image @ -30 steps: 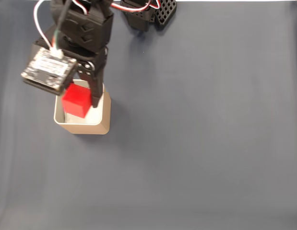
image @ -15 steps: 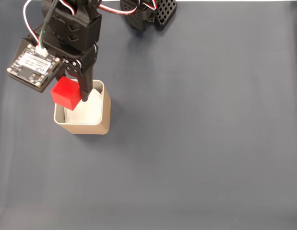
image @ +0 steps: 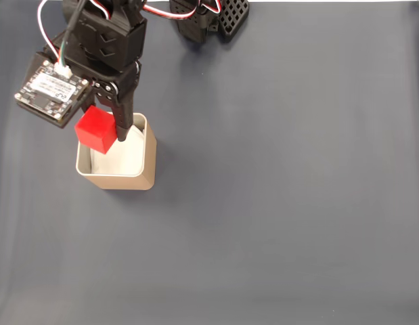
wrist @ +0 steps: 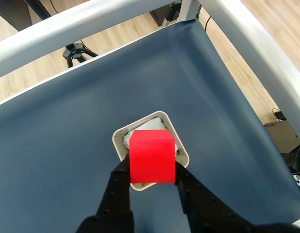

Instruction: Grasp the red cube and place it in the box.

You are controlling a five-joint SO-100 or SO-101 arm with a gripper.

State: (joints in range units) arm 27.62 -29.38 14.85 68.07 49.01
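No text can be read. The circuit board at the upper left of the fixed view carries a white label, but its print is too small to read.

In the fixed view, my fingers sit up and to the left of where they were a second ago, carrying the red cube from above the middle of the box to over its upper-left rim, then nudging slightly back right.
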